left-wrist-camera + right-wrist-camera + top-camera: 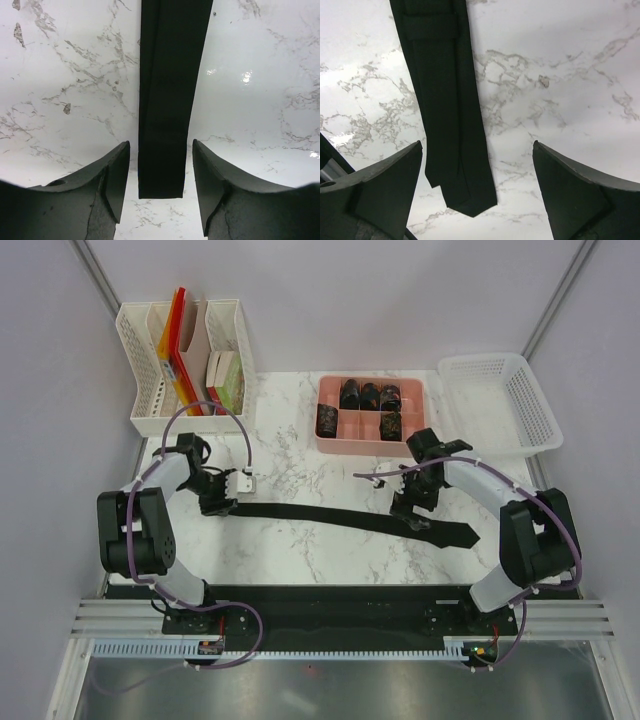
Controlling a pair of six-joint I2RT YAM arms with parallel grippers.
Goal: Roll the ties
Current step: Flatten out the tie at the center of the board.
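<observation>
One blackish tie [340, 517] lies flat across the table, narrow end at the left and wide pointed end [468, 532] at the right. My left gripper [218, 502] is open, low over the narrow end. In the left wrist view the tie's square end [165, 125] lies between the open fingers [112, 185] without touching them. My right gripper [412, 512] is open over the wide end. In the right wrist view the pointed end [455, 150] lies between the spread fingers [395, 185], nearer the left one. Several rolled ties [350, 394] sit in the pink tray [372, 442].
A white file rack [150, 360] with folders and small boxes stands at the back left. A white mesh basket [500, 400] stands at the back right. The arm bases and a black rail run along the near edge.
</observation>
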